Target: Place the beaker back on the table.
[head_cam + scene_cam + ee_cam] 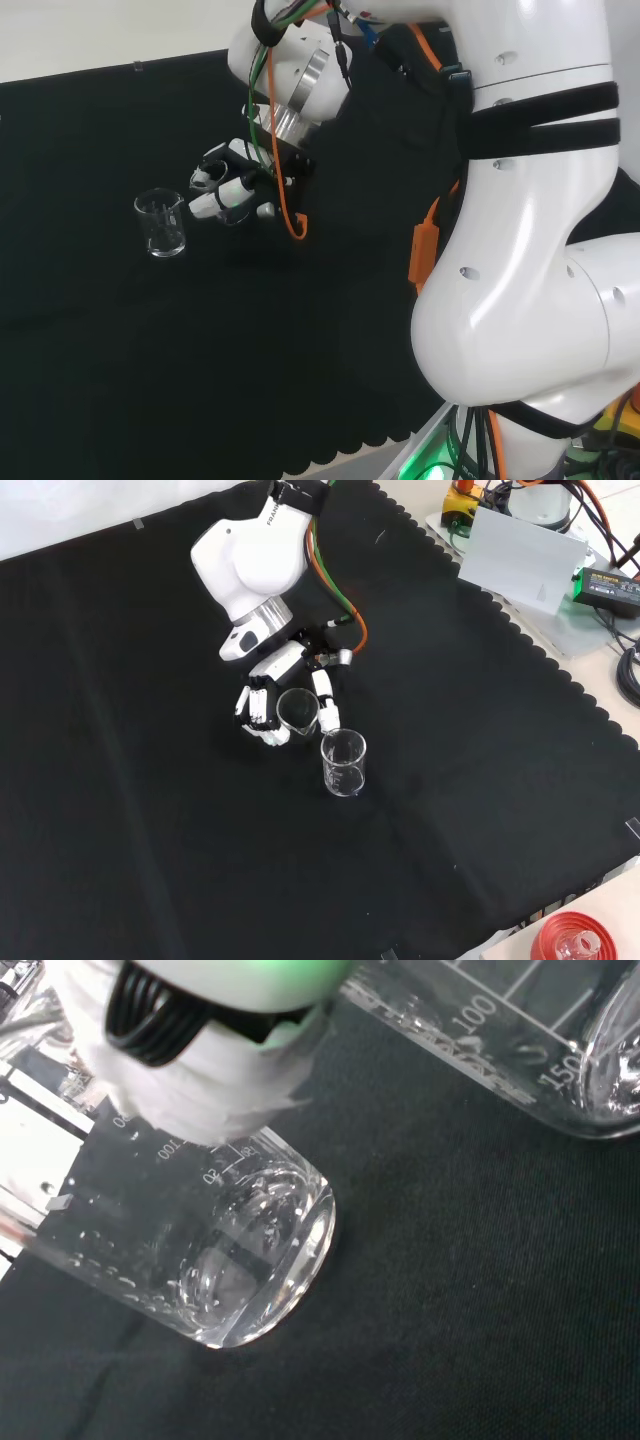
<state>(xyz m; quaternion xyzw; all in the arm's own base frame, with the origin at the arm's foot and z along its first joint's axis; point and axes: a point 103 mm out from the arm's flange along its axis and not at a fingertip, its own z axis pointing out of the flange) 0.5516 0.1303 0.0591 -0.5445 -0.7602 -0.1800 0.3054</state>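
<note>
Black cloth [150, 810] is lying under my hand [262, 712], which is curling around a beaker [297, 710]; the front view is showing a second beaker [343, 763] standing just beside my fingers [222, 205].

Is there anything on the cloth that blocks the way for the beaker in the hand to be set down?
Possibly. The hand holds one beaker, and a second beaker stands upright on the black cloth close beside it, nearer the camera in the front view. The cloth elsewhere around the hand looks bare.
</note>
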